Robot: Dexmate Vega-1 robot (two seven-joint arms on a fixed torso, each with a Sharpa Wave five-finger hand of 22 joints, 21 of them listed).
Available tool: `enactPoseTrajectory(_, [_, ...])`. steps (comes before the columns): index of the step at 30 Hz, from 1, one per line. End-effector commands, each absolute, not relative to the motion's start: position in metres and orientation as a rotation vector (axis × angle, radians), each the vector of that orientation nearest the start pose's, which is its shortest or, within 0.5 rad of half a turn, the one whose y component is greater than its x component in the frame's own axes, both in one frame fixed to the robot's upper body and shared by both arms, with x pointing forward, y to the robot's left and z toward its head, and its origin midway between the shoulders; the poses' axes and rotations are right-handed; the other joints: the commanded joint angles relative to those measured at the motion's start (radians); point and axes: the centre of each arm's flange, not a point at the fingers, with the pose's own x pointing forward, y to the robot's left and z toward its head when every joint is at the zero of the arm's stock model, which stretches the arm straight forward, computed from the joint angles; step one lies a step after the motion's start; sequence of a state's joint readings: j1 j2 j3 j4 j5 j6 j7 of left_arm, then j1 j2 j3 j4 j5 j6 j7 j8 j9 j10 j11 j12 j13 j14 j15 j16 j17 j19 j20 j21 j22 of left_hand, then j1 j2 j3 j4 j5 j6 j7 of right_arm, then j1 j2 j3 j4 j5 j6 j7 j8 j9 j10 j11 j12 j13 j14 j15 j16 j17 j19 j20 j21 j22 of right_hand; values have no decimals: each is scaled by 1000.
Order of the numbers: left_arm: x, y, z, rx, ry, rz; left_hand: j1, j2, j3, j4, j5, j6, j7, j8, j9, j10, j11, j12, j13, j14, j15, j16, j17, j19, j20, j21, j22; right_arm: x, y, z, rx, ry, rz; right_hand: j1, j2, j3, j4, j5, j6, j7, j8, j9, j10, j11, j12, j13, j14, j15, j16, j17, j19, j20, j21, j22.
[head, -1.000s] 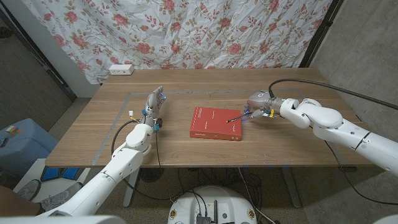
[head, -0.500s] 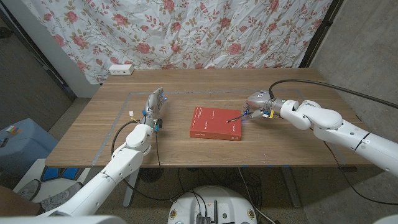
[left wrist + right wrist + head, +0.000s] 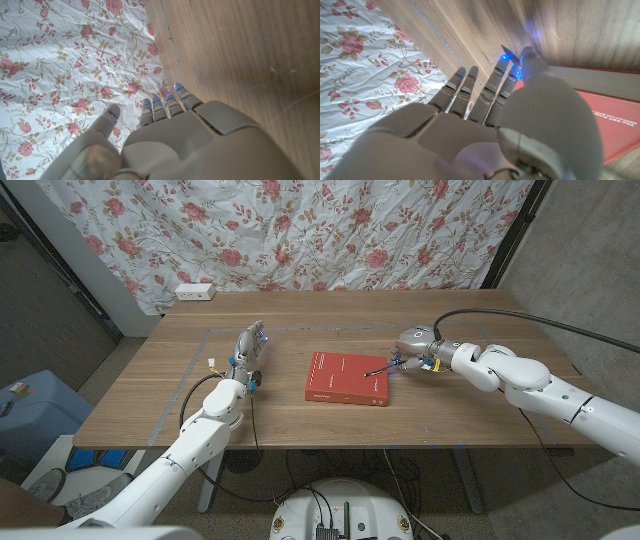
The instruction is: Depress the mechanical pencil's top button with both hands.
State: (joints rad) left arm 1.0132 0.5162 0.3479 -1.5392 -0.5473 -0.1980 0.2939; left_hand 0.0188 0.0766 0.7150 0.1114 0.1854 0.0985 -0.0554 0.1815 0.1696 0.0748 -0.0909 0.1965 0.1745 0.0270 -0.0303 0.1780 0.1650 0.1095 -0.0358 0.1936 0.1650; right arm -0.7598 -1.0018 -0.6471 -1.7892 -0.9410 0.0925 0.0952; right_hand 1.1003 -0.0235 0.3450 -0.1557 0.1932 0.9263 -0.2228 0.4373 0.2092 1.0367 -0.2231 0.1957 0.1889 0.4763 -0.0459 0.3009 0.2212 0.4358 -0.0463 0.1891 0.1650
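A thin dark mechanical pencil slants down over the right corner of a red book in the head view. My right hand pinches its upper end just off the book's right edge. In the right wrist view, thumb and fingers of the right hand close around a small metal part of the pencil, with the red book beside them. My left hand hovers above the table left of the book, fingers straight and apart, holding nothing. The left wrist view shows the palm side of the left hand.
A white power strip lies at the table's far left corner. A floral curtain hangs behind the table. A thin taped outline marks the tabletop. A blue box stands on the floor to the left.
My right hand has closed slightly, still pinching the pencil. The left hand has stayed put.
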Motion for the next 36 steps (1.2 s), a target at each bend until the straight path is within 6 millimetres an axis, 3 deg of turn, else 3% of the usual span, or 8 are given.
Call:
enactPoseTrajectory(1, [619,276,-63,-53,-535,3,-9,64,1,5,8,9,-1,0,3,5,-4,-4,2,3,-76,-1,5,8,-24,1,6,583,-241,-11,-2051,-723,134,-5,6,-11,2,-1,22,1,10,5,19,0,6,3,15,-154,10,3,12,-27,7,5])
enactPoseTrajectory(18, [619,274,-66,-61,-538,1,-9,64,2,7,8,9,-2,-1,3,6,-5,-4,2,4,-77,-1,5,8,-23,0,6,582,-240,-8,-2070,-751,121,-35,45,-51,21,-4,78,1,37,11,71,1,7,5,43,-151,34,14,17,-39,6,6])
enactPoseTrajectory(36, [618,274,-63,-53,-538,0,-9,64,2,8,8,10,-2,-1,3,7,-4,-4,2,5,-76,-2,5,8,-23,-1,6,583,-243,-2,-2065,-769,117,-42,74,-65,22,-5,109,1,52,11,101,2,8,7,55,-158,49,21,19,-43,6,6])
